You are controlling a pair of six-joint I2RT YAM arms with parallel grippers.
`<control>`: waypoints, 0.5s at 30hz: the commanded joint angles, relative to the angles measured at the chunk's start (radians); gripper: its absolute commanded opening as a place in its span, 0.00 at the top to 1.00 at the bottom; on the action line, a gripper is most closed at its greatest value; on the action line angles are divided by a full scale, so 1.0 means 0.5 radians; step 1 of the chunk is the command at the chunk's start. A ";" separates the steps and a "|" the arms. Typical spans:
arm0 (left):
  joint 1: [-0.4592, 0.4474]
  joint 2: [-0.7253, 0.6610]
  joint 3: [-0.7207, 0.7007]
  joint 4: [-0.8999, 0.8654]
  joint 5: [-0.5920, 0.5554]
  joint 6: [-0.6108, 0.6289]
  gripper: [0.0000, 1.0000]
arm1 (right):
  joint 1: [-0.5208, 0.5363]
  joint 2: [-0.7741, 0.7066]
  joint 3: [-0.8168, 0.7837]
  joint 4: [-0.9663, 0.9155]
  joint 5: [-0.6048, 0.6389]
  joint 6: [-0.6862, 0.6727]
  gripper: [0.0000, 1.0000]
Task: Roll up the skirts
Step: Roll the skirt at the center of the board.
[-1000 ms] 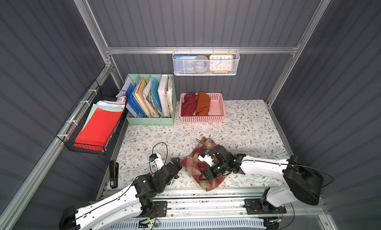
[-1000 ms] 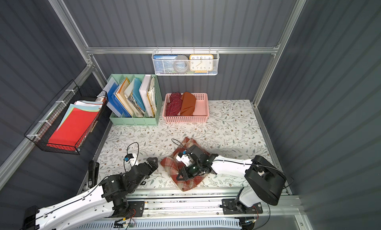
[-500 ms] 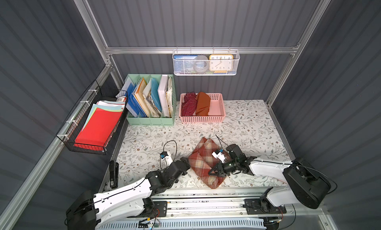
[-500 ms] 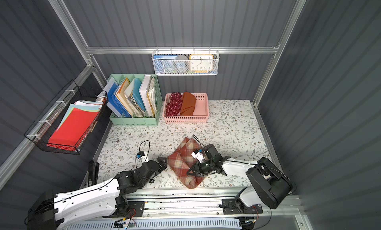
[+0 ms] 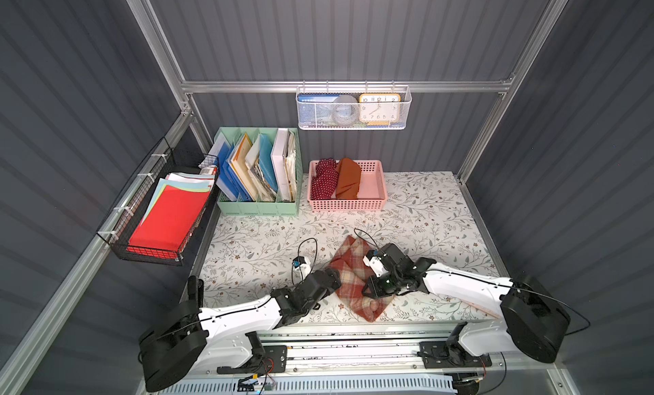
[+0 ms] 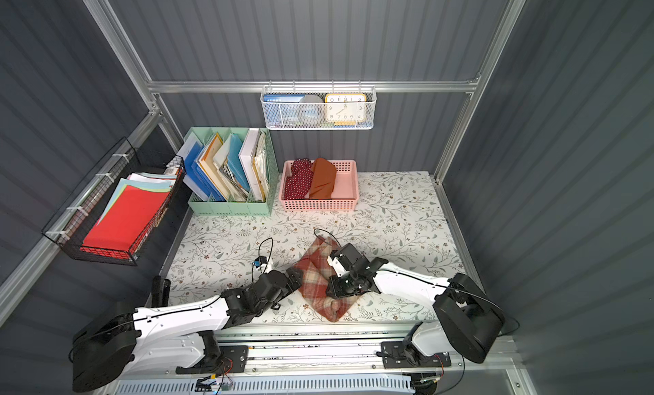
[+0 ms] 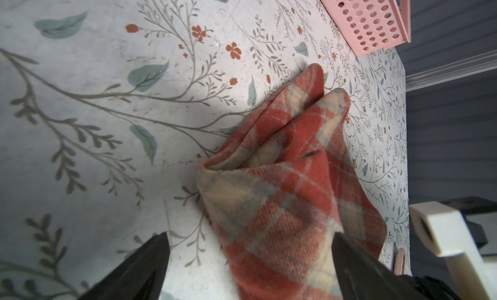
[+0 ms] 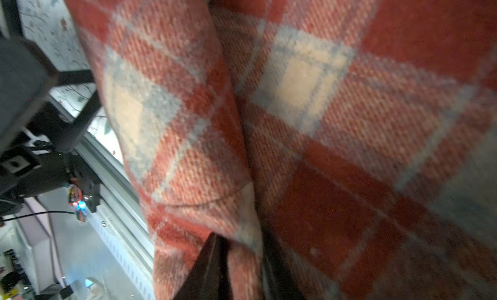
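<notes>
The red-and-cream plaid skirt [image 5: 348, 273] [image 6: 313, 273] lies folded in a bundle near the table's front edge. My left gripper [image 5: 332, 274] [image 7: 250, 258] is open at the bundle's left edge, and the cloth [image 7: 282, 191] lies between its fingers, against one of them. My right gripper [image 5: 371, 290] [image 8: 242, 258] lies on the skirt's right side, its narrow jaws pinching a fold of plaid [image 8: 322, 97]. The polka-dot skirt [image 5: 323, 179] and the rust-orange skirt [image 5: 348, 179] lie rolled side by side in the pink basket [image 5: 371, 195].
A mint file organiser [image 5: 258, 205] full of folders stands at the back left, next to the pink basket [image 7: 371, 21]. A black wire basket [image 5: 166, 216] of red paper hangs on the left wall. A white wire basket [image 5: 354, 108] with a clock hangs on the back rail.
The plaid skirt has gone from a spread patch to a narrower folded bundle. My left gripper has moved right, up to its left edge. The right gripper moved a little right over the cloth.
</notes>
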State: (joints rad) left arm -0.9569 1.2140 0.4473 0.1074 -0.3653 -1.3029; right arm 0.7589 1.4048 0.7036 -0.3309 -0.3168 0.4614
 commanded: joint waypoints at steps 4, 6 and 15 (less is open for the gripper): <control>-0.001 0.219 0.019 0.333 0.014 0.124 0.00 | 0.096 0.052 0.053 -0.498 0.596 0.000 0.72; 0.005 0.322 0.038 0.385 0.033 0.150 0.00 | 0.099 0.085 0.061 -0.557 0.681 0.039 0.72; 0.046 0.536 0.011 0.649 0.043 0.160 0.00 | 0.099 0.229 0.067 -0.463 0.609 0.012 0.72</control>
State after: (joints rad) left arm -0.9436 1.4612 0.4576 0.3954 -0.3500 -1.2457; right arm 0.8066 1.4811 0.7486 -0.4797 -0.0406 0.4728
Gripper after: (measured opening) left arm 0.997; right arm 0.279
